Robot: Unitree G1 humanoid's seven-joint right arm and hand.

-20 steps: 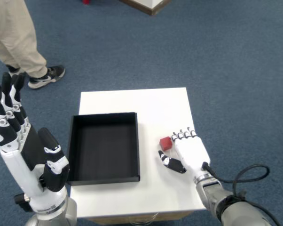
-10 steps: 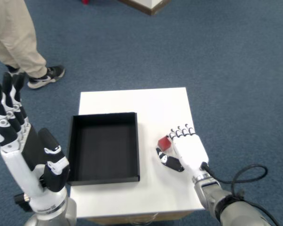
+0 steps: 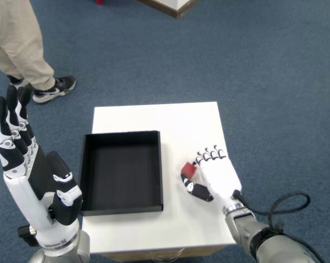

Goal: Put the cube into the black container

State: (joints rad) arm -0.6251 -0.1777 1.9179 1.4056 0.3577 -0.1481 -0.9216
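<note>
A small red cube (image 3: 188, 170) sits on the white table (image 3: 154, 118), just right of the black container (image 3: 160, 164). My right hand (image 3: 214, 176) lies against the cube from the right. Its fingers (image 3: 208, 157) are mostly open at the cube's right side and the thumb (image 3: 194, 189) is at its lower edge, but the cube is not gripped. Nearly the whole cube shows. The container is an empty, open, shallow tray on the table's left half.
My left hand (image 3: 30, 181) is raised with fingers spread, left of the table. A person's legs and shoe (image 3: 22, 49) stand on the blue carpet at the upper left. A black cable (image 3: 288, 203) loops by my right forearm.
My right hand has slid a little left toward the container, with fingers and thumb closing on the cube. The cube has shifted left with it. The left hand shifted slightly right.
</note>
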